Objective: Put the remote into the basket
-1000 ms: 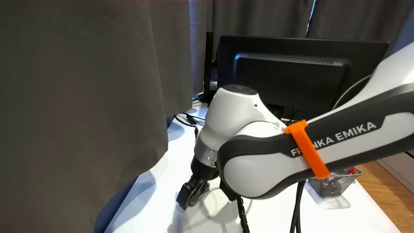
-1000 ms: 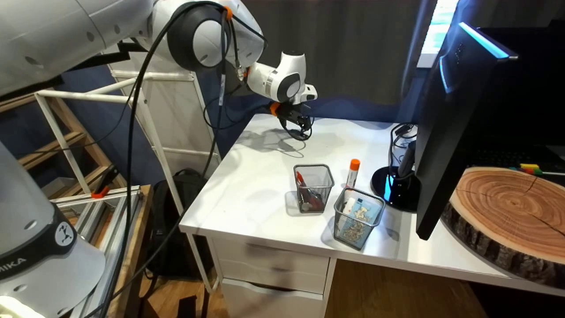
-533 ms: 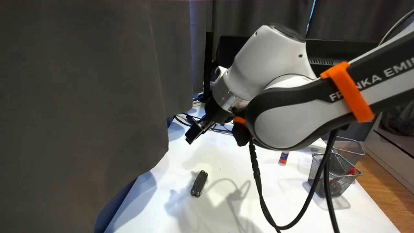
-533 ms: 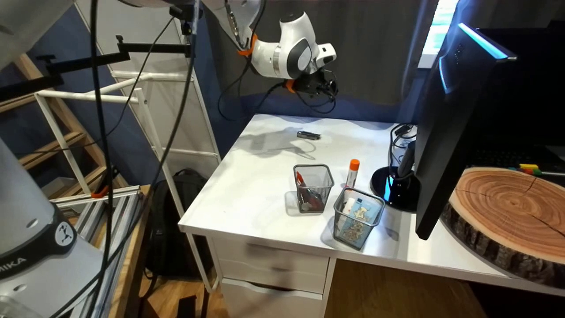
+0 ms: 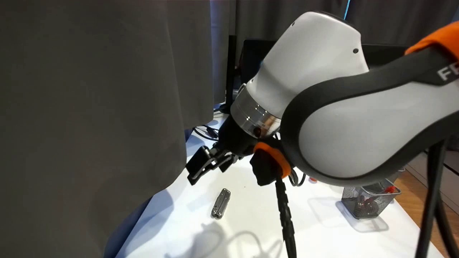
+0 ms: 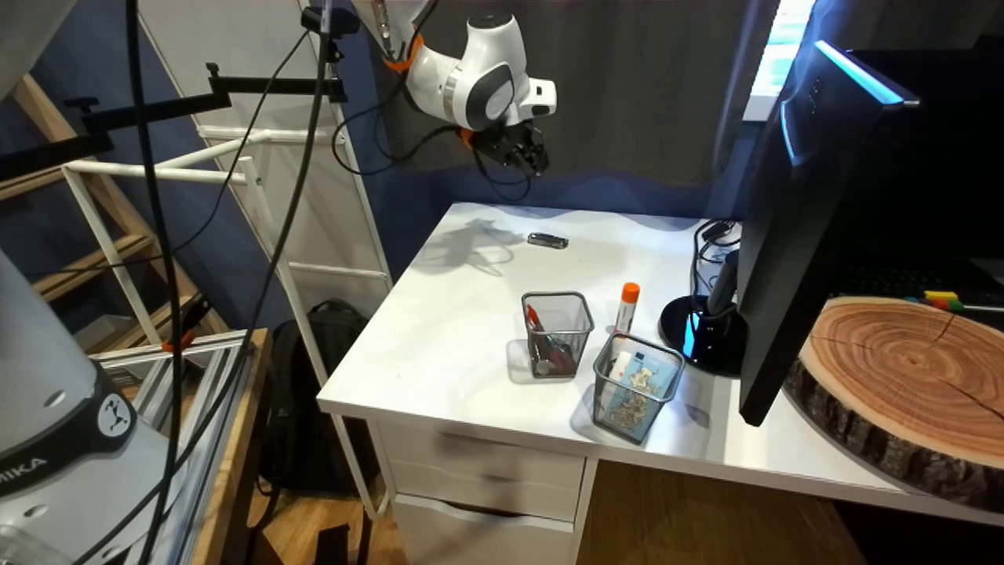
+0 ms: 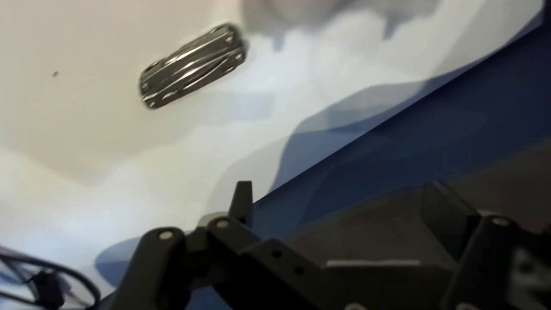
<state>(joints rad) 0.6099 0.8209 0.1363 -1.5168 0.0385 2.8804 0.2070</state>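
The remote (image 5: 221,203), a small dark grey oblong with shiny ridges, lies flat on the white desk in both exterior views. It shows whole in the wrist view, where the remote (image 7: 192,65) sits up and left of my fingers. My gripper (image 7: 338,189) is open, its two fingers wide apart and nothing between them. In an exterior view the gripper (image 6: 533,161) hangs above the desk's back edge, up and slightly left of the remote. Two mesh baskets stand closer to the front: a basket (image 6: 579,345) with red items and a basket (image 6: 620,420) with a blue card. Which one is meant I cannot tell.
An orange-capped stick (image 6: 627,310) stands beside the baskets. A black monitor (image 6: 816,212) and a round wood slab (image 6: 910,369) are on the desk's right in that view. A grey curtain (image 5: 107,107) hangs close to the gripper. Cables (image 6: 714,243) lie near the monitor's foot.
My gripper has risen from low over the desk. In an exterior view it swung right, then back left. The remote, hidden a second ago, came into sight and has lain still since.
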